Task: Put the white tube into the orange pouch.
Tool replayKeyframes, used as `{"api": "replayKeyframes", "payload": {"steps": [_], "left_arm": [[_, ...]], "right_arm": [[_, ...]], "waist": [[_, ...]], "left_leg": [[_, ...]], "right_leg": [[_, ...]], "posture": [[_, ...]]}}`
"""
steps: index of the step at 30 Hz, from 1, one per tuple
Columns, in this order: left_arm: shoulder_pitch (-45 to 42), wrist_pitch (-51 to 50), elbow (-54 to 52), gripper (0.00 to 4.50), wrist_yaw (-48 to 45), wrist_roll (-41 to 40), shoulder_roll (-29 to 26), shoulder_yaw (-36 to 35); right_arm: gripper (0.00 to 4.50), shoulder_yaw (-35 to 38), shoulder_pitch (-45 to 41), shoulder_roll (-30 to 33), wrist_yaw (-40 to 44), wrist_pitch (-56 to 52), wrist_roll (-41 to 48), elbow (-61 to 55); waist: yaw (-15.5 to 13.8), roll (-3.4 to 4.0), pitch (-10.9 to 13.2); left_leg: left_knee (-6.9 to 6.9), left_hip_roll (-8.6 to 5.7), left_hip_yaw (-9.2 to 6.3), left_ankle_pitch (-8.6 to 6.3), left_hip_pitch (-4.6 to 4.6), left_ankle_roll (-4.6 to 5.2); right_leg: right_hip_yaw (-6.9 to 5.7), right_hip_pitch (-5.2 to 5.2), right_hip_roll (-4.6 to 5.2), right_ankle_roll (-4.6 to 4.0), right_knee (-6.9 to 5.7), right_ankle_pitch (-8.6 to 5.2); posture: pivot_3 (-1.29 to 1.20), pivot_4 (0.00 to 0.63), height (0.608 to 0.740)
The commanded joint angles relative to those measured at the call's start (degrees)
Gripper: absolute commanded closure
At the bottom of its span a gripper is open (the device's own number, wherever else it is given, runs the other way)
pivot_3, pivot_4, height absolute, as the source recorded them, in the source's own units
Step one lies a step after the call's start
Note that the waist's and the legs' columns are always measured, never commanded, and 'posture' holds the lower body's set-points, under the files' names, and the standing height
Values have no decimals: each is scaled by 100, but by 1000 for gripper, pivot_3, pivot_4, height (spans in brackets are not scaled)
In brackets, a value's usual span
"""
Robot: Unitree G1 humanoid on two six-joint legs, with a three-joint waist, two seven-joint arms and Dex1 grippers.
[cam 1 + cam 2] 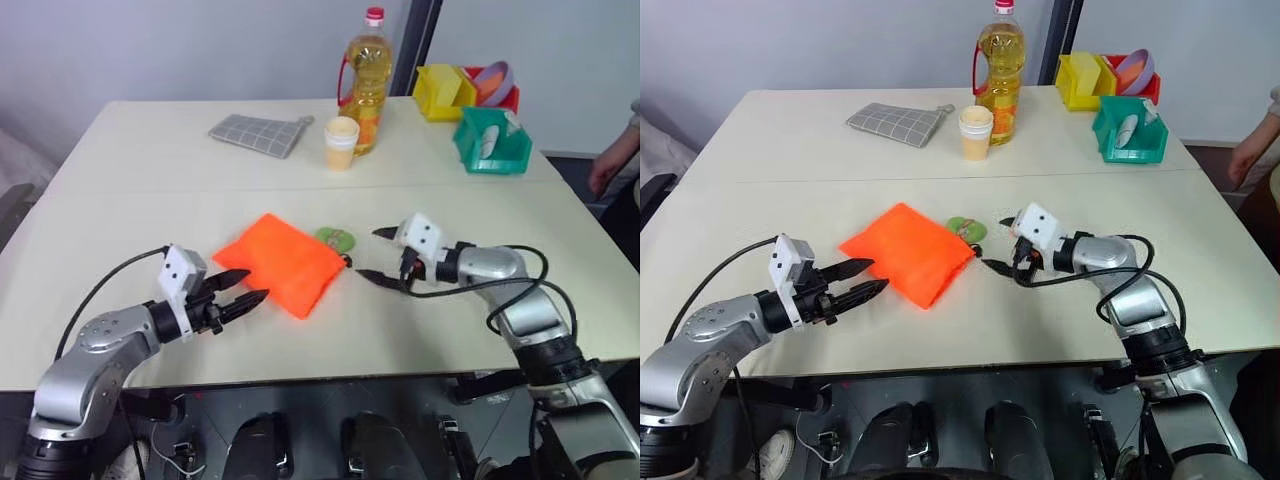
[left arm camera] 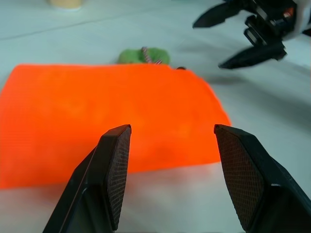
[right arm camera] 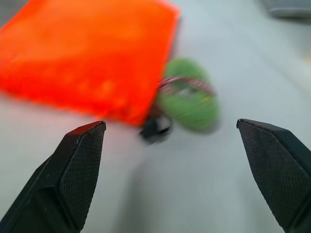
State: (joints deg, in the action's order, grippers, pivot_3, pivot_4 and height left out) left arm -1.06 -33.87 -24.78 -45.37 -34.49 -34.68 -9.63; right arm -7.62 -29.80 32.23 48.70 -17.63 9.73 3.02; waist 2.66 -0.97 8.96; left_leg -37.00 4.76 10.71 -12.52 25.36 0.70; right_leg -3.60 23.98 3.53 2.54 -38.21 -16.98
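Observation:
The orange pouch (image 1: 280, 262) lies flat in the middle of the table, its green round tag (image 1: 337, 238) on a cord just beyond its right corner. My left gripper (image 1: 255, 284) is open at the pouch's near-left edge, fingers aimed at the fabric, nothing between them. My right gripper (image 1: 367, 253) stands wide open just right of the pouch's corner and the tag (image 3: 192, 99), empty too. In the left wrist view the pouch (image 2: 107, 111) spreads beyond my pads (image 2: 116, 165), and the right gripper (image 2: 208, 44) shows past it. The white tube is in the green bin.
At the back stand a yellow oil bottle (image 1: 365, 80), a cream paper cup (image 1: 341, 142) and a grey checked cloth (image 1: 258, 132). Back right are a green bin (image 1: 492, 150) and a yellow bin (image 1: 443, 90). A person's hand (image 1: 612, 160) is at the right edge.

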Motion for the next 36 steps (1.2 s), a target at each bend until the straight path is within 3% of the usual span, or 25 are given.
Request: {"api": "replayKeyframes", "payload": {"steps": [1, 10, 13, 20, 28, 36], "left_arm": [[-58, 175, -124, 1601, -54, -26, 36, 113], [-146, 176, -124, 1601, 10, -22, 104, 236], [-130, 170, -148, 1535, 29, -33, 112, 225], [-96, 169, -189, 1535, 107, -28, 126, 223], [-197, 244, -83, 1535, 186, 6, 168, 206], [-573, 416, 197, 1535, 265, 114, 404, 369]], "right_arm": [[0, 220, -485, -403, -748, -350, -121, 484], [0, 392, -813, -1395, -1556, -1198, 2, 1542], [800, 419, -770, -1481, -1600, -1366, 52, 1599], [4374, 530, -596, -1540, -1534, -1586, 257, 1317], [4445, 985, -256, -1279, -1639, -1541, 510, 110], [4445, 1859, 422, -906, -1600, -2334, 1714, -2203]], "waist": [[-1, 0, 0], [-14, 0, 0], [-10, 1, 0], [-19, 1, 0], [-28, 2, 1], [-21, 2, 1]], "left_leg": [[0, 0, 0, 1, 1, 0], [1, -1, 3, 5, 6, -1], [1, -1, 4, 6, 5, -1], [-1, -2, 3, 5, 3, -1], [1, -2, 3, 6, 5, -1], [5, -1, 0, 3, 4, 1]], "right_leg": [[0, 0, 0, 0, -1, 0], [-1, 2, 0, 17, -1, 9], [-1, 2, -1, 18, -3, 10], [-1, -1, 0, 18, -5, 10], [-1, 2, 0, 19, -5, 10], [-1, 2, -1, 19, -5, 10]], "posture": [[0, 150, 740], [0, 150, 740], [0, 150, 740], [0, 150, 740], [0, 150, 740], [0, 150, 740]]}}
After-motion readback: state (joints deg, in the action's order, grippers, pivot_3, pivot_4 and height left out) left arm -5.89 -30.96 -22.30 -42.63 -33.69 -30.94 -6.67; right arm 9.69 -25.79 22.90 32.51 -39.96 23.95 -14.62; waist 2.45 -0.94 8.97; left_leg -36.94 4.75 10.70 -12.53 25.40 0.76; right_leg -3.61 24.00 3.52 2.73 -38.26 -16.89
